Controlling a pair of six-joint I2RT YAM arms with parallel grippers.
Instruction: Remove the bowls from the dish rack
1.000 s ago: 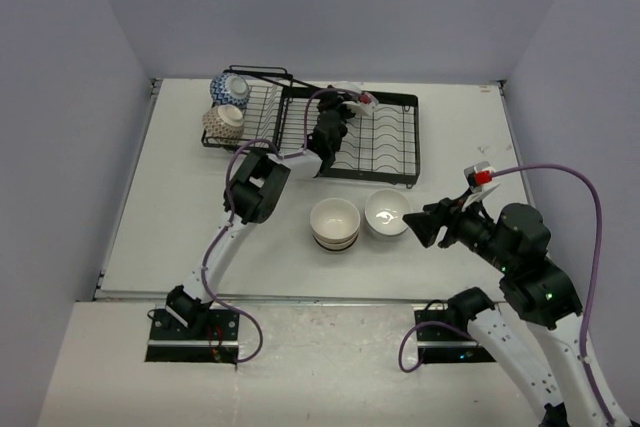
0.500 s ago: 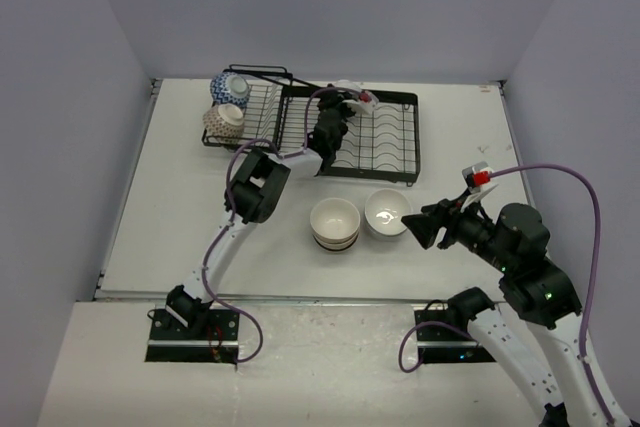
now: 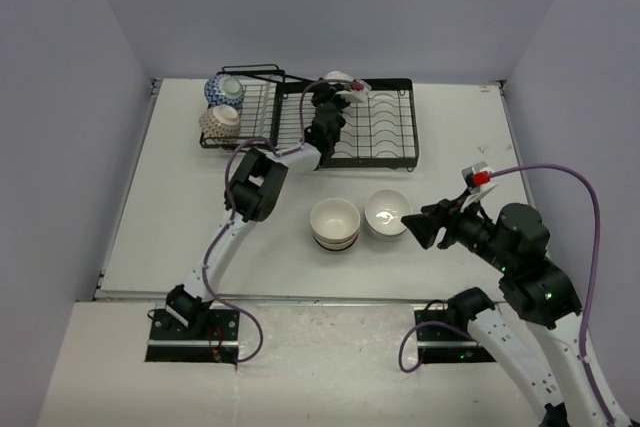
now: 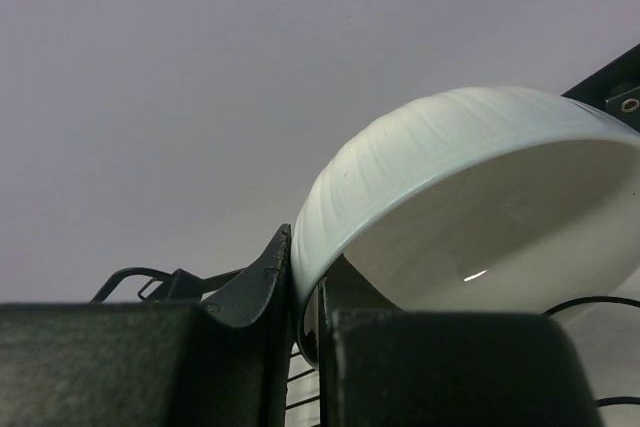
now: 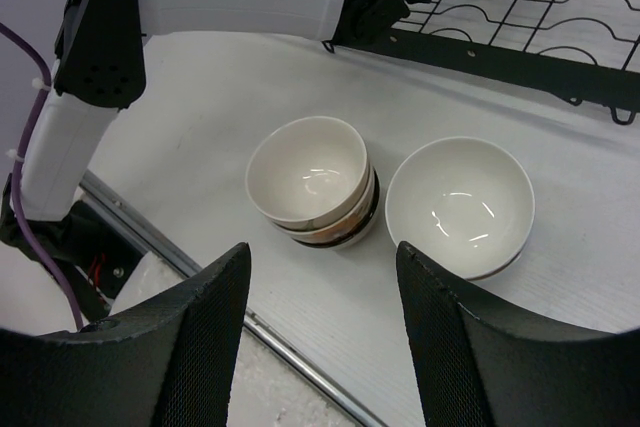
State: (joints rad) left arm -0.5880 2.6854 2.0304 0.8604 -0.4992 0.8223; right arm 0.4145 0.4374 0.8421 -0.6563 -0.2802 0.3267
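Status on the bowl unload: left gripper (image 4: 310,322) is pinching the rim of a ribbed white bowl (image 4: 450,177), one finger outside the wall and one inside, jaws pressed almost together on it. Top view is putting that bowl at the far edge of the dish rack (image 3: 385,137), along the big slotted section. Can't tell whether it's clear of the wires yet. Rack is sitting along the far edge of the table (image 3: 180,217), left of centre.

Right gripper (image 5: 320,337) is hanging spread and empty over the table's near-middle, looking down on a three-bowl stack (image 5: 312,182) with a single white bowl (image 5: 460,205) just beside it. Blue-and-white bowl (image 3: 225,89) and speckled bowl (image 3: 222,122) are sitting in the small section at the rack's left end.

My read on doing this step well:
- Lift straight up until the bowl's foot is clearing the slot wires, then start pulling toward the near edge.
- A rim pinch on glazed ceramic is thin, so move slowly with no wrist swings.
- Watch for the rack dragging along with the bowl.
- Right arm is occupying the space over the single bowl, so aim for the stack or the bare table to its left.
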